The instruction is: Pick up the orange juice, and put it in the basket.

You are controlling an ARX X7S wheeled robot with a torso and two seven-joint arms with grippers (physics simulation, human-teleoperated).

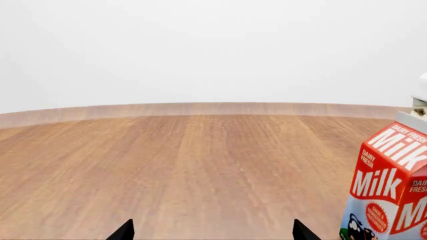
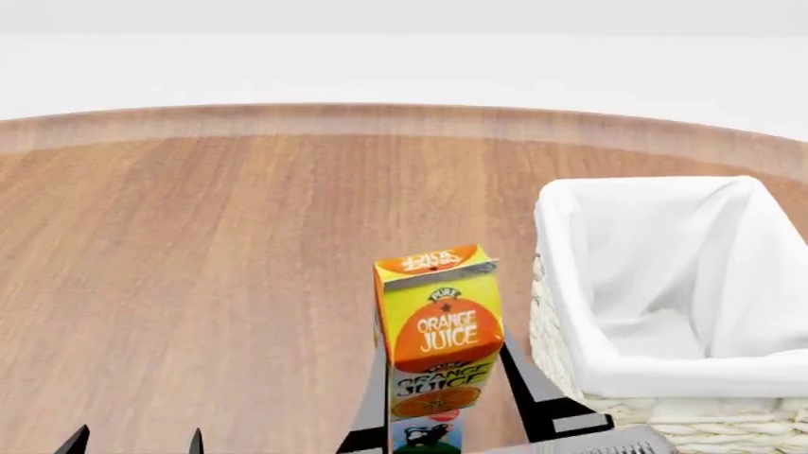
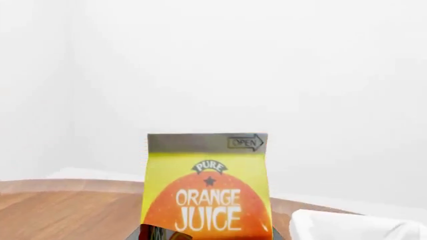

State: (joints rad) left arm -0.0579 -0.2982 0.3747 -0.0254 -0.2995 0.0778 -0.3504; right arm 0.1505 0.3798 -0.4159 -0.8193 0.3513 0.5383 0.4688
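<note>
The orange juice (image 2: 440,326) is a yellow-and-orange gable-top carton, upright and held above the wooden table (image 2: 189,246). My right gripper (image 2: 445,416) is shut on it, with a grey finger along each side of its lower part. The right wrist view shows the orange juice (image 3: 208,190) close up, filling the space between the jaws. The basket (image 2: 657,383), cream wicker with a white cloth lining, stands just right of the carton, and its cloth edge (image 3: 353,225) shows in the right wrist view. My left gripper (image 1: 212,231) is open and holds nothing, low over the table at the front left (image 2: 136,441).
A red-and-white milk carton (image 1: 390,190) stands on the table to the right of the left gripper. A bit of the milk carton (image 2: 427,437) shows below the held juice in the head view. The table's curved far edge (image 2: 404,118) meets a plain white background.
</note>
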